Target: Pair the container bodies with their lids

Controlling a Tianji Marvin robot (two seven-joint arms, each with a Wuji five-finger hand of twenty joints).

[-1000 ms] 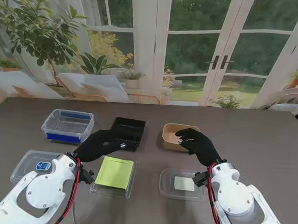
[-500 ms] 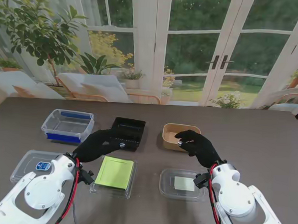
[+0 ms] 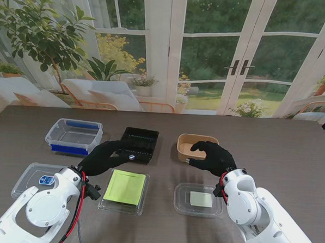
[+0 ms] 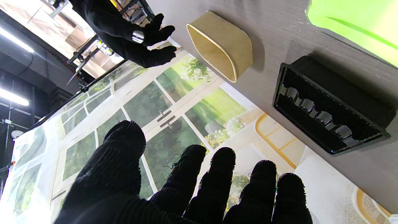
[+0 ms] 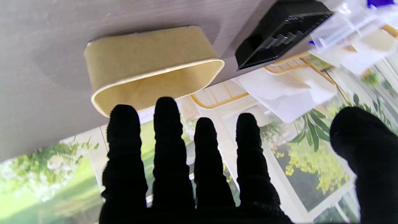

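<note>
Kraft-brown and open-topped, the paper container body (image 3: 195, 146) sits just beyond the fingertips of the right hand (image 3: 211, 158) in the stand's view. A second ago that hand was curled right at the tub's near rim; now it has turned flatter and slid a little toward me and to the left, fingers spread, holding nothing. Its likely mate, the clear lid with a pale label (image 3: 198, 199), lies nearer to me than the hand, beside the wrist. The left hand (image 3: 103, 157) has barely moved: it hovers open with its fingertips by the near edge of the black tray (image 3: 139, 144), the green-lined lid (image 3: 124, 189) nearer to me (presumably the black tray's partner).

From the left wrist, gloved fingers (image 4: 222, 183) are splayed and empty; the black tray (image 4: 329, 105) and the paper tub (image 4: 222, 46) both rest on the table, untouched.

From the right wrist, four fingers (image 5: 164, 146) stand straight and apart with the thumb wide, the tub (image 5: 149, 65) just past their tips, no contact visible.

I judge that no grasp was made, so no pairing has begun.
</note>
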